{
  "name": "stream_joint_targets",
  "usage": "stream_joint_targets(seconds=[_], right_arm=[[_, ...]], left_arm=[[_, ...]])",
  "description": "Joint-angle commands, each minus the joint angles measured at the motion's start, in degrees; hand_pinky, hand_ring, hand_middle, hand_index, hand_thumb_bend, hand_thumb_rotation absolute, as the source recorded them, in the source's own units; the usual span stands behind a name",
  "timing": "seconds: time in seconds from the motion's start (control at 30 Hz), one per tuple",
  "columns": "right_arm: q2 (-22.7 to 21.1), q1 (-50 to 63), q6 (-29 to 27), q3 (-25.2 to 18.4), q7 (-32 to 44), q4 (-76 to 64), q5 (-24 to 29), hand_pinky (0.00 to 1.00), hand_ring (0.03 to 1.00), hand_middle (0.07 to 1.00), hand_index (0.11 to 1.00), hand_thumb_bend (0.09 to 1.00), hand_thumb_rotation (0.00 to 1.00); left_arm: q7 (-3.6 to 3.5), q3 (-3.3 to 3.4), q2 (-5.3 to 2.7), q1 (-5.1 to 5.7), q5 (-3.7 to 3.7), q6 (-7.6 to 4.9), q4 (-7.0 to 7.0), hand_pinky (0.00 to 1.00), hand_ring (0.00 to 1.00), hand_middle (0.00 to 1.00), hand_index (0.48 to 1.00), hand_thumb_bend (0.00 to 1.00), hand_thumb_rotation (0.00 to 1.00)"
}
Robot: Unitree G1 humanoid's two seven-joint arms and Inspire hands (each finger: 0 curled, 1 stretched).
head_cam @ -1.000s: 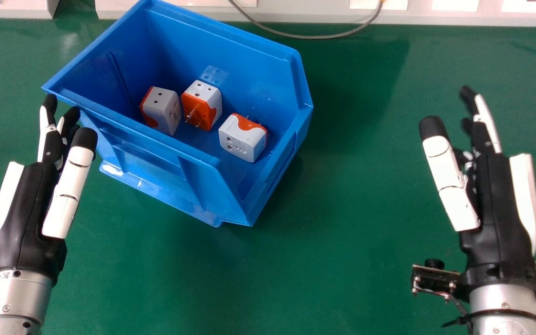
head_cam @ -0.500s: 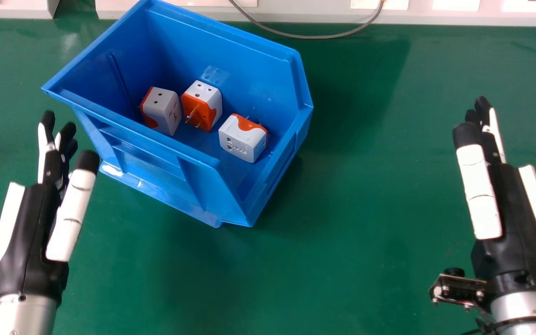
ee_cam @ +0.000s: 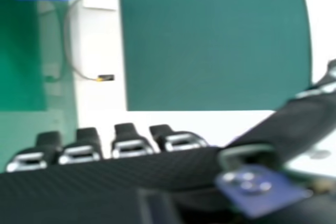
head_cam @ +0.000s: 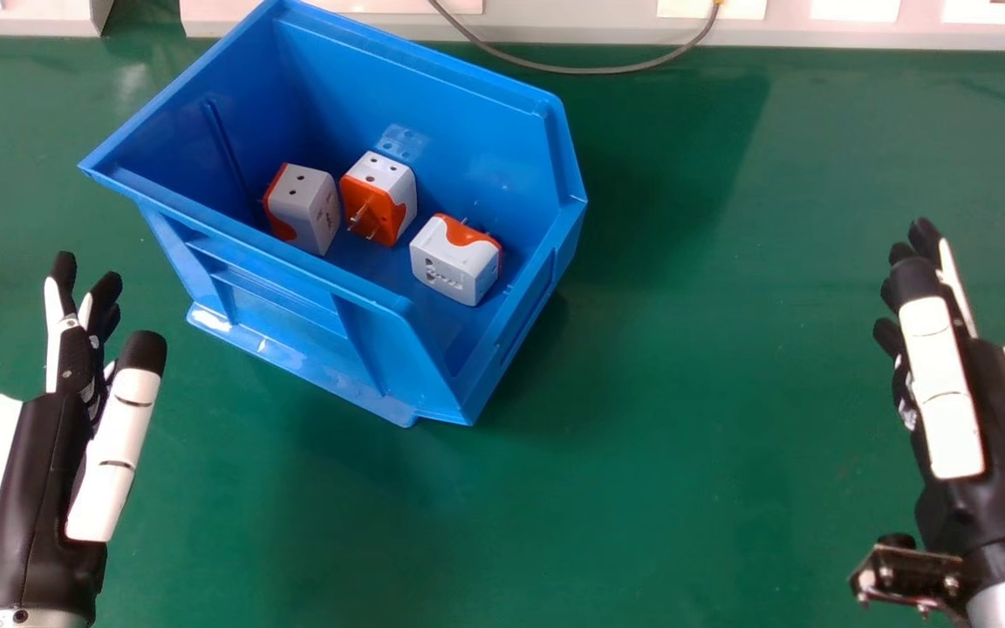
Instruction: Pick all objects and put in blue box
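The blue plastic storage bin sits on the green tabletop toward 10 to 11 o'clock from the centre of the head view. Its long axis runs from 10 o'clock to 4 o'clock, with the low, cut-down front facing 4 o'clock and the opening upward.

Three white-and-orange travel plug adapters lie on the bin's floor. The one nearest 9 o'clock has its holed face up and its orange side turned to 9 o'clock; its longer side slants roughly from 11 to 5 o'clock. Just beside it, toward 3 o'clock, the middle adapter also has holes on top, and its orange face and metal pins point to about 7 or 8 o'clock; I can't tell which of its sides is longest. The adapter nearest the bin's front stretches from 10 to 4 o'clock, slotted white face toward 7 o'clock, orange part and pins toward 1 o'clock. It lies a little apart from the middle one.

The left hand is at 8 o'clock in the head view, empty and relaxed, fingers extended to 12 o'clock and thumb to 1 o'clock, apart from the bin. The right hand is at 4 o'clock, well apart from the bin, also empty, with fingers extended to 11 o'clock. A small camera module is mounted by its wrist. A grey cable loops onto the tabletop near 12 to 1 o'clock.
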Motion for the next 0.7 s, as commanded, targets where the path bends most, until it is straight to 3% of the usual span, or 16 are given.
stream_joint_targets(seconds=[0.0, 0.1, 0.23, 0.33, 0.47, 0.67], right_arm=[[-0.71, -0.26, -0.43, -0.5, 0.05, -0.86, 0.16, 0.96, 1.0, 1.0, 1.0, 0.4, 1.0], [-1.08, -0.9, 0.6, -0.57, 0.14, -1.06, 0.12, 0.96, 1.0, 1.0, 1.0, 0.399, 1.0], [-2.26, -1.17, 2.02, 0.0, 0.87, -1.82, -0.17, 0.94, 1.0, 1.0, 1.0, 0.409, 1.0], [-3.13, -0.9, 1.8, 0.52, 1.58, -1.3, -0.4, 0.93, 1.0, 1.0, 1.0, 0.412, 1.0], [-4.09, -0.75, 0.67, 0.33, 2.7, -0.11, -0.39, 0.91, 1.0, 1.0, 1.0, 0.422, 1.0], [-4.58, -0.66, -2.63, 0.21, 3.02, 1.67, -0.57, 0.9, 1.0, 1.0, 0.999, 0.437, 1.0]], left_arm=[[0.68, 0.64, 0.31, 0.09, 0.6, -2.11, 0.13, 0.88, 0.97, 0.97, 0.951, 0.61, 0.92], [0.95, 0.86, 0.54, 0.05, 0.73, -2.56, 0.66, 0.87, 0.96, 0.96, 0.949, 0.61, 0.91], [1.65, 1.22, 0.72, -0.27, 1.46, -2.75, 1.11, 0.81, 0.93, 0.94, 0.927, 0.65, 0.88], [2.1, 1.47, 0.95, -0.27, 1.67, -2.6, 0.92, 0.8, 0.93, 0.93, 0.918, 0.66, 0.87], [2.31, 2.03, 0.94, 0.08, 1.23, -2.61, 0.58, 0.79, 0.92, 0.93, 0.915, 0.66, 0.87], [2.47, 2.4, 0.54, 0.3, 0.6, -1.44, -0.24, 0.8, 0.93, 0.93, 0.916, 0.68, 0.87]])
